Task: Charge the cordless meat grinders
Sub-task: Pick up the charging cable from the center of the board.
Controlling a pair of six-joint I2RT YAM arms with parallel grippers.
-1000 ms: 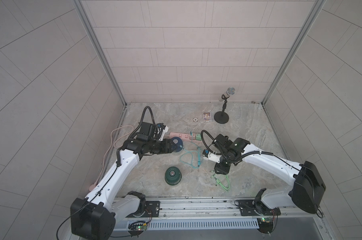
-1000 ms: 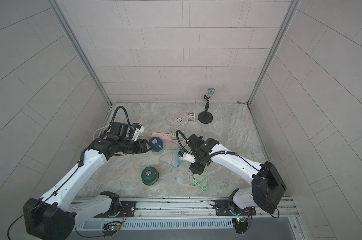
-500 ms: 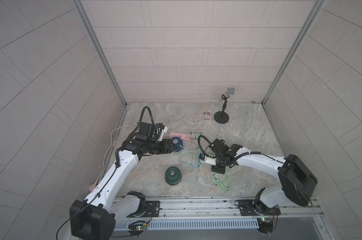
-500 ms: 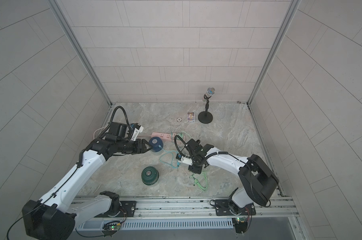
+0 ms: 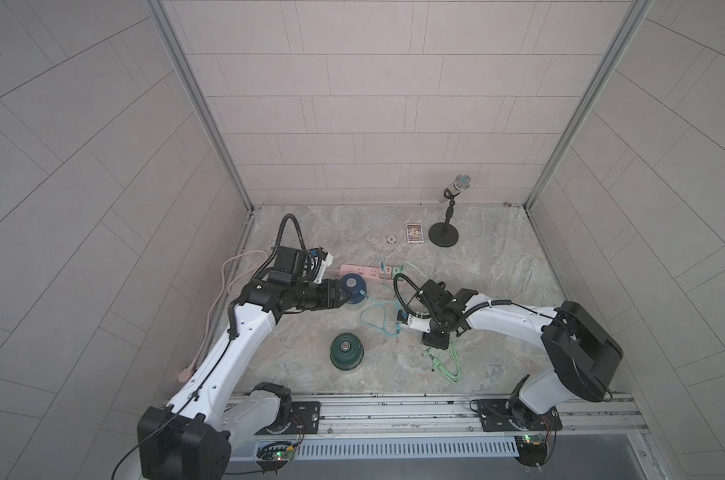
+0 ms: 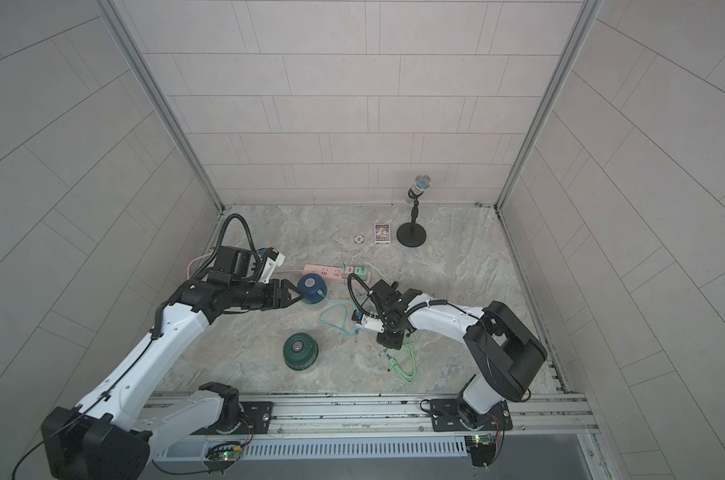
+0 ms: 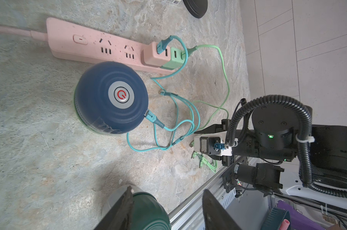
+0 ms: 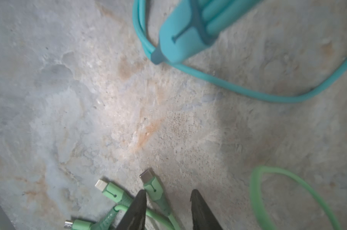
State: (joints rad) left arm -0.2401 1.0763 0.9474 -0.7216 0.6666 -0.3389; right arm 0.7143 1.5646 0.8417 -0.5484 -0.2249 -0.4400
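Note:
The dark blue grinder stands beside the pink power strip. A teal cable is plugged into its side. My left gripper hovers open just beside it, holding nothing. The dark green grinder stands alone nearer the front. My right gripper points down over the green cable. Its jaws stand apart around the lead of the USB-C plug, close to one finger.
A pink adapter and a green adapter sit in the strip, each with a cable. The teal cable's splitter lies nearby. A microphone stand, a small card box and a round disc are at the back.
My right gripper has shifted a little to the left and lower over the green cable's plugs, and its jaws have narrowed. The left arm has shifted slightly to the left.

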